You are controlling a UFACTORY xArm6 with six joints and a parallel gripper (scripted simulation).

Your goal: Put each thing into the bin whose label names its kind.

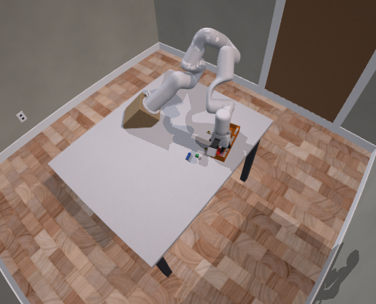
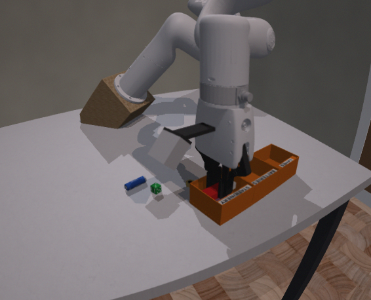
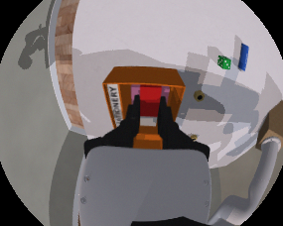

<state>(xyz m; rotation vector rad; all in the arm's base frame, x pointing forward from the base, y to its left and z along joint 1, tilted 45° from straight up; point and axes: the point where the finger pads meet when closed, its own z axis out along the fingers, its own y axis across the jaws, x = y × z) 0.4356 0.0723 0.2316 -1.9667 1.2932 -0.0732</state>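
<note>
My gripper (image 2: 222, 190) (image 3: 149, 113) (image 1: 218, 150) is shut on a small red block (image 2: 211, 190) (image 3: 149, 97). It holds the block down inside the near end compartment of the orange bin row (image 2: 238, 206) (image 3: 145, 73) (image 1: 235, 127), the one labelled STATIONERY (image 2: 235, 195). A pink thing (image 3: 167, 96) lies on that compartment's floor under the block. The middle compartment is labelled BATTERIES (image 2: 264, 177); I cannot read the far label (image 2: 286, 162). A blue battery (image 2: 135, 183) (image 3: 243, 56) (image 1: 187, 156) and a green die (image 2: 155, 188) (image 3: 223, 61) (image 1: 196, 155) lie on the table left of the bins.
A small round thing (image 3: 200, 96) lies on the table beside the bins. The arm's brown base block (image 2: 107, 105) (image 1: 138, 114) stands at the back left. A grey camera box (image 2: 169, 150) juts out from the wrist. The table's edge runs close in front of the bins.
</note>
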